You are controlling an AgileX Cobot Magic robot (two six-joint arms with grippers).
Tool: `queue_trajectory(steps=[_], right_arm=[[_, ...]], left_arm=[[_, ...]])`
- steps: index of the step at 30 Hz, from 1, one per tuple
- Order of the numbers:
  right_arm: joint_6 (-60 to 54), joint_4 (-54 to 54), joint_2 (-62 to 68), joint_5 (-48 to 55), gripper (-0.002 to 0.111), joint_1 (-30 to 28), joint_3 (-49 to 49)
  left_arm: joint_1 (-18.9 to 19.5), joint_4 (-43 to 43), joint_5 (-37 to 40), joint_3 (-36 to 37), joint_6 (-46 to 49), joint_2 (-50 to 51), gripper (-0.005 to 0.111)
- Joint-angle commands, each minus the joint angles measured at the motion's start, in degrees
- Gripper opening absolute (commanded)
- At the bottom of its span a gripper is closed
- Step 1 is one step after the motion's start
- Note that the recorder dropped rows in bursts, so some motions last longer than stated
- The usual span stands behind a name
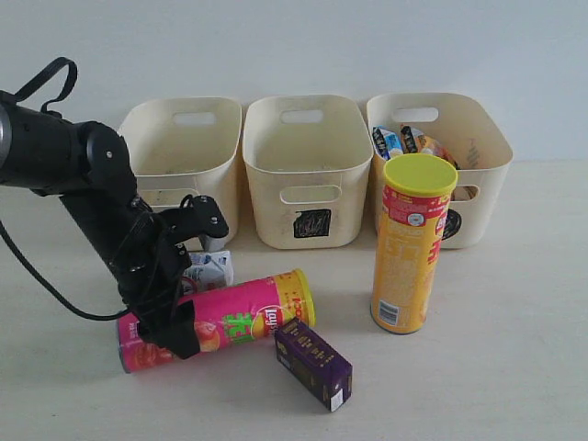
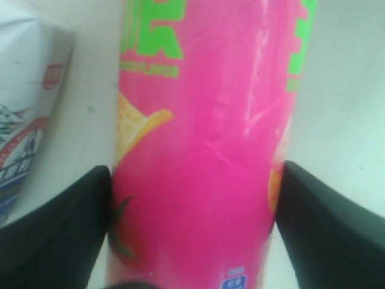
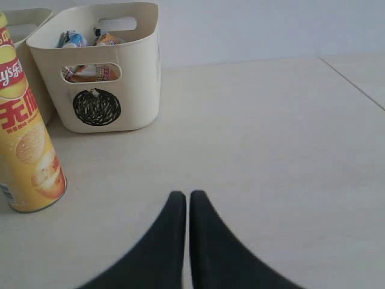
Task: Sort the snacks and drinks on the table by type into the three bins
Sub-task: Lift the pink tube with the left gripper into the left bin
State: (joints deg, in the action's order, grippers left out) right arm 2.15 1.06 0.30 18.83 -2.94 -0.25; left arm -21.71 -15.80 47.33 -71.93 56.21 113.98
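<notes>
The pink chip tube (image 1: 243, 317) (image 2: 198, 150) lies on its side on the table. My left gripper (image 1: 170, 326) (image 2: 197, 174) straddles its near end, and both black fingers (image 2: 72, 229) press against its sides. A yellow chip tube (image 1: 413, 243) (image 3: 24, 138) stands upright in front of the right bin. A purple carton (image 1: 314, 361) lies at the front. A blue-white milk carton (image 1: 209, 271) (image 2: 24, 120) lies just behind the pink tube. My right gripper (image 3: 187, 195) is shut and empty above bare table; it is outside the exterior view.
Three cream bins stand in a row at the back: left bin (image 1: 179, 103), middle bin (image 1: 312, 184) with a black square, right bin (image 1: 482, 138) (image 3: 138, 72) with a black circle. Crinkly bags (image 1: 404, 142) lie in the right bin. My arm hides the left bin's mark.
</notes>
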Motion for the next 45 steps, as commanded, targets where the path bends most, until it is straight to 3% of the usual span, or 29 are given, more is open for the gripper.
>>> queue_trajectory(steps=[1,28,33,39,45], right_arm=[[0.37,-0.05,-0.30,-0.45,0.000,0.14,0.25],[0.37,-0.05,-0.30,-0.34,0.000,0.14,0.25],[0.37,-0.05,-0.30,-0.34,0.000,0.14,0.25],[0.37,-0.05,-0.30,-0.34,0.000,0.14,0.25],[0.37,-0.05,-0.30,-0.34,0.000,0.14,0.25]], left_arm=[[-0.32,0.76,2.00,-0.34,2.72,0.04,0.005],[-0.32,-4.97,5.40,-0.34,6.99,-15.64,0.004],[0.52,-4.83,1.01,-1.14,-0.15,-20.62,0.004],[0.61,-3.28,0.45,-6.93,-13.59,-21.47,0.004],[1.23,1.36,-6.24,-13.37,-28.50,-21.19,0.004]])
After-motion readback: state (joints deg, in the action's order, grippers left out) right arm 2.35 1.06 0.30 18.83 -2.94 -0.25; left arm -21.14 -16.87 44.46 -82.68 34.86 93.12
